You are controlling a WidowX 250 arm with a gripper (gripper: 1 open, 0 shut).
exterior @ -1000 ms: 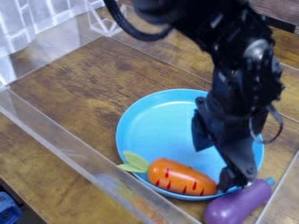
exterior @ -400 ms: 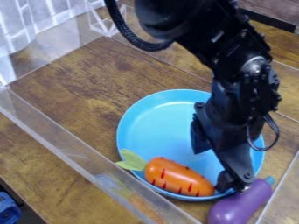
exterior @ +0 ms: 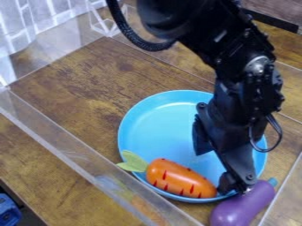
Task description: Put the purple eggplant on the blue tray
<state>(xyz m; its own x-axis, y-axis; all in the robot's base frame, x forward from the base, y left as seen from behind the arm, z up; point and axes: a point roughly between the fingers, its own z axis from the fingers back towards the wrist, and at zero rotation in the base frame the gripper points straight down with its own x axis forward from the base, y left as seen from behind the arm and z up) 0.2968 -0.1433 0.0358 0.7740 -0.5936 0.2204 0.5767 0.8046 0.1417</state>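
The purple eggplant point(exterior: 245, 207) lies on the wooden table at the bottom right, just outside the rim of the blue tray point(exterior: 160, 128), its teal stem pointing up-right. My gripper point(exterior: 239, 183) hangs from the black arm directly above the eggplant's left end and the tray's near-right rim. Its dark fingers point down, stand open and hold nothing. The lower fingertip is close to the eggplant; whether it touches cannot be told.
An orange carrot point(exterior: 181, 178) with green leaves lies on the tray's near edge, left of the gripper. A clear plastic wall point(exterior: 65, 141) runs along the table's front left. Wooden tabletop point(exterior: 106, 79) lies behind the tray.
The arm shifted slightly toward the left and down early on, then stayed still. The eggplant and carrot have moved slightly.
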